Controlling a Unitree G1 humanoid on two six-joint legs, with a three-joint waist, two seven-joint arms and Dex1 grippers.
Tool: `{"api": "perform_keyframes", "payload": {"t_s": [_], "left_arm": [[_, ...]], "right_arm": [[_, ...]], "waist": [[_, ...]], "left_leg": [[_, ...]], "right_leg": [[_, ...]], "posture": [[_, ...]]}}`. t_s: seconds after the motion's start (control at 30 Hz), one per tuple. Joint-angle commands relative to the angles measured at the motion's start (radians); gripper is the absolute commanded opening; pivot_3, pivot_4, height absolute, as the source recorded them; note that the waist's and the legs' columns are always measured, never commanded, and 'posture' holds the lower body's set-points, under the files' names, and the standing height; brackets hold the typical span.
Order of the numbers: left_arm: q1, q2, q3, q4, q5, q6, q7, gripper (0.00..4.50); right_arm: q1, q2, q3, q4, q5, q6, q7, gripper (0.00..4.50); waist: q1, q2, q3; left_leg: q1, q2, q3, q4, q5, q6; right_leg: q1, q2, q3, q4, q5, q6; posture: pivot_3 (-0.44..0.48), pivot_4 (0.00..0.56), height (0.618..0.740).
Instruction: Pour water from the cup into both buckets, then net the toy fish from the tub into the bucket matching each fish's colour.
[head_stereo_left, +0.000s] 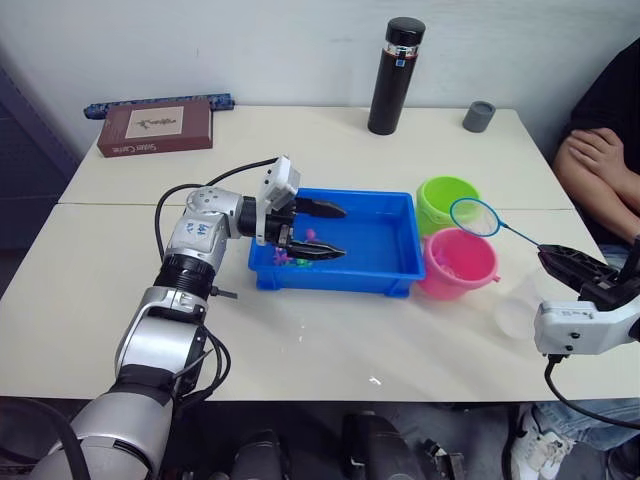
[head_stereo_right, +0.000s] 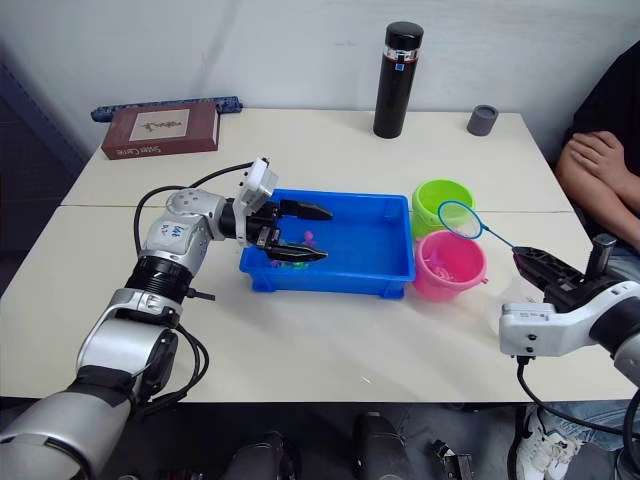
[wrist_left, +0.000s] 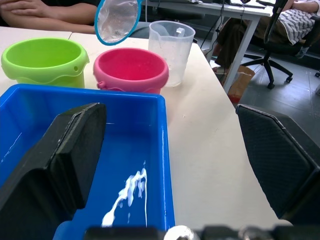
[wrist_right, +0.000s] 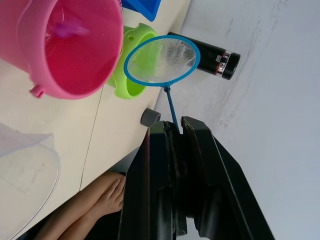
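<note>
Bright, even light; soft shadows.

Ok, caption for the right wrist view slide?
Right pincer shut on the blue-rimmed mesh net, hoop raised beside the pink plastic bucket.

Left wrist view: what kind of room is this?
Probably an office or lab. Past the white table stand another desk and a wheeled office chair, with a seated person close by. On the table, the tub, the buckets and the net look like a staged test.
</note>
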Motion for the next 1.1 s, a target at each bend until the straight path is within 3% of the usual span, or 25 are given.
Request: {"api": "perform_keyframes", "payload": {"t_s": [0.03,0.17,0.33,0.5,0.6,0.9,1.1], "left_arm": [[-0.025,0.001,0.015,-0.006,-0.003,-0.008,0.001,4.46],[-0.022,0.007,0.011,-0.003,0.005,-0.012,0.001,4.46],[-0.003,0.061,0.006,-0.007,0.029,-0.007,-0.006,4.46],[0.047,0.185,0.022,-0.036,0.044,0.007,-0.029,4.46],[0.107,0.282,0.034,-0.08,0.056,0.006,-0.019,4.46],[0.297,0.429,0.136,-0.315,0.004,0.145,0.099,4.46],[0.377,0.44,0.172,-0.487,-0.038,0.244,0.166,4.46]], "right_arm": [[0.021,-0.009,-0.052,-0.015,0.02,-0.009,0.014,0.0],[-0.008,0.051,-0.046,-0.054,0.13,0.124,0.029,0.0],[-0.194,0.094,0.042,-0.142,0.468,0.543,0.093,0.0],[-0.459,0.095,0.238,-0.172,0.738,0.962,0.091,0.0],[-0.597,0.118,0.386,-0.119,0.783,1.12,0.052,0.0],[-0.81,0.251,0.743,0.092,0.721,1.177,-0.052,0.0],[-0.866,0.282,0.813,0.259,0.626,1.064,-0.116,0.0]], "waist": [[0.0,0.0,0.0],[0.0,0.0,0.0],[-0.006,0.0,0.0],[-0.006,0.0,0.0],[-0.007,0.0,0.0],[-0.002,0.0,0.0],[-0.003,0.0,0.0]], "left_leg": [[0.0,0.0,0.0,0.0,0.0,0.0],[0.0,0.0,0.0,0.0,0.0,0.0],[0.001,0.0,0.0,0.001,0.0,0.0],[0.003,0.002,-0.001,0.001,0.0,0.0],[0.002,0.005,-0.002,0.001,0.0,0.0],[-0.004,0.003,-0.006,0.003,-0.002,0.004],[-0.006,0.002,-0.007,0.005,-0.002,0.005]], "right_leg": [[0.0,0.0,0.0,0.0,0.0,0.0],[0.0,0.0,0.0,0.0,0.0,0.0],[0.0,0.0,0.001,0.003,0.0,0.0],[0.0,0.0,0.001,0.006,-0.001,-0.002],[-0.001,-0.002,0.002,0.009,-0.001,-0.002],[-0.002,-0.006,-0.005,0.007,-0.001,-0.002],[-0.002,-0.015,-0.009,0.007,-0.001,-0.002]], "posture": [[0.0,0.15,0.74],[0.0,0.15,0.74],[0.0,0.15,0.74],[0.0,0.15,0.74],[0.0,0.15,0.74],[0.0,0.15,0.74],[0.0,0.15,0.74]]}}
